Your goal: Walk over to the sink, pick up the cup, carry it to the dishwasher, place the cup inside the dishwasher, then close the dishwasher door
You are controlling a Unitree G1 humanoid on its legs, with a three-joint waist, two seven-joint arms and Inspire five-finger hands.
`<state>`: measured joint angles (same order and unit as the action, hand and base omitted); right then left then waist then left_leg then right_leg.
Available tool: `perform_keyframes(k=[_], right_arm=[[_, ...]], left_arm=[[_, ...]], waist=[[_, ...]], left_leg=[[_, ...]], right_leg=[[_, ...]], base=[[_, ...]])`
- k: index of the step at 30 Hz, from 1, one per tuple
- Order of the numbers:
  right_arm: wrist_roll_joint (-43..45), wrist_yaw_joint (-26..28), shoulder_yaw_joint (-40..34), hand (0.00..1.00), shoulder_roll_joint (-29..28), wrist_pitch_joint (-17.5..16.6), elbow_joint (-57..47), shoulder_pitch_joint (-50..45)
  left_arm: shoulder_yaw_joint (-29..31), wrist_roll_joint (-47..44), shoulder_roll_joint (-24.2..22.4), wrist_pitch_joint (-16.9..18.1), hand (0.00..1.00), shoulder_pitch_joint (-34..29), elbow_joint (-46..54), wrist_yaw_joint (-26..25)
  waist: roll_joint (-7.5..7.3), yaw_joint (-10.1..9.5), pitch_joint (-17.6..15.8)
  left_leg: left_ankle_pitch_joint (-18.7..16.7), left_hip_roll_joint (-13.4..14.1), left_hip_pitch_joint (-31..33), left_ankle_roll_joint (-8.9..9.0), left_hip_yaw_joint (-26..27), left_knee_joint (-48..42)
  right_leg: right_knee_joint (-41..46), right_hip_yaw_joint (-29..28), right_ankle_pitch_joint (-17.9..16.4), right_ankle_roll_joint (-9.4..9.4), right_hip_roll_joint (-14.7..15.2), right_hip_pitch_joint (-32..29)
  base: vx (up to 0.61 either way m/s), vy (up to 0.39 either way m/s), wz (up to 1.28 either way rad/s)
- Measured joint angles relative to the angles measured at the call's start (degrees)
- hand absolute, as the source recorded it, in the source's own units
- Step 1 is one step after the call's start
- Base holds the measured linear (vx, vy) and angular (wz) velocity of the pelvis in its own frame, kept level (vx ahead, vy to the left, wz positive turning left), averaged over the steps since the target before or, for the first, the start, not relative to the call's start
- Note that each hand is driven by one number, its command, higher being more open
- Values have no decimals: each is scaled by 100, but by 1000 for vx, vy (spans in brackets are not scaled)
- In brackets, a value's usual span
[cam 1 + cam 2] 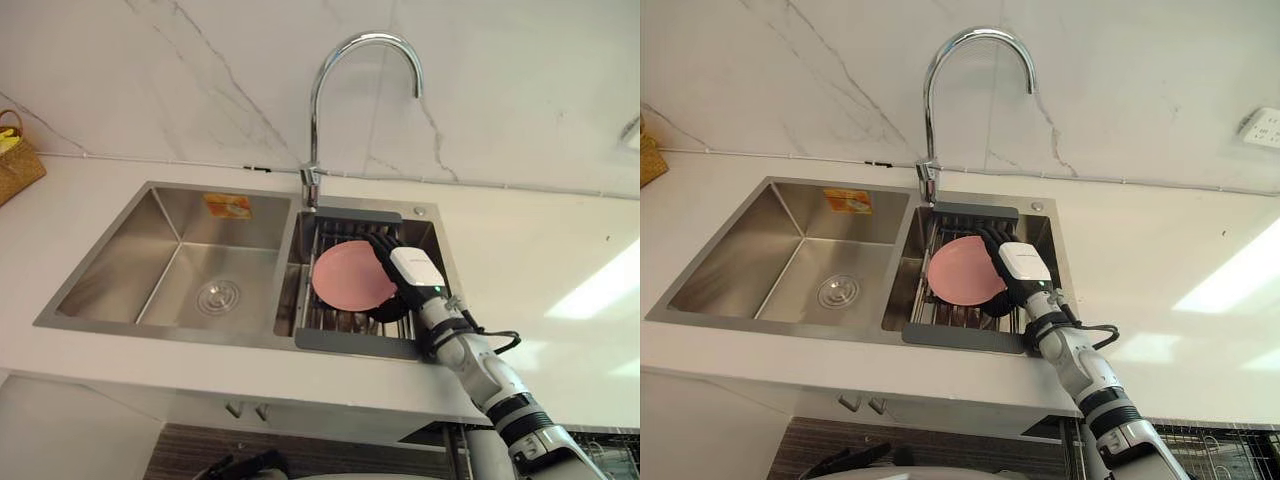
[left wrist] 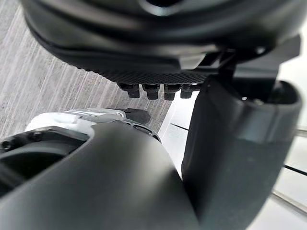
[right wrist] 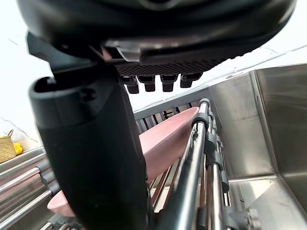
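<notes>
Down by the grey striped floor, the left hand (image 2: 144, 57) hangs with fingers relaxed and empty. Up on the white stone countertop (image 1: 520, 250), the right hand (image 1: 400, 275) reaches into the dark-framed metal drying rack (image 1: 355, 340) in the right basin of the double stainless steel sink (image 1: 180, 270). Its fingers spread loosely over the right rim of a round shallow pink dish (image 1: 345, 275) lying tilted on the bars, though I cannot tell if they touch it. Behind stands the curved chrome tap (image 1: 312, 130).
</notes>
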<state>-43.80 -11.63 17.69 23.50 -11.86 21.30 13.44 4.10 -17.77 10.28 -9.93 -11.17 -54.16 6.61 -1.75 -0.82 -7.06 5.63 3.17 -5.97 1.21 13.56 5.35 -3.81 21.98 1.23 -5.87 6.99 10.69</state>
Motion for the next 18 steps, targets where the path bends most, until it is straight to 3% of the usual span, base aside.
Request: perform_keyframes(k=[5,10,18], right_arm=[[-116,-265,50,100,-6,-21,15,1],[-148,-967,43,100,-158,-20,97,67],[-309,-1255,-9,100,-164,-282,139,65]], left_arm=[[0,85,-4,4,100,5,8,-4],[-1,95,-25,5,100,24,20,-2],[-2,96,-52,8,100,28,17,-14]], waist=[[6,-1,-2],[39,-38,-23],[81,-58,-49]], left_leg=[[-1,1,3,4,-5,0],[6,-17,32,-11,-38,-1],[6,-23,15,-12,-36,-5]], right_leg=[[1,8,-1,1,0,1],[-11,47,14,17,11,7],[-13,46,30,34,11,31]], base=[[1,1,1],[27,5,4],[40,-3,0]])
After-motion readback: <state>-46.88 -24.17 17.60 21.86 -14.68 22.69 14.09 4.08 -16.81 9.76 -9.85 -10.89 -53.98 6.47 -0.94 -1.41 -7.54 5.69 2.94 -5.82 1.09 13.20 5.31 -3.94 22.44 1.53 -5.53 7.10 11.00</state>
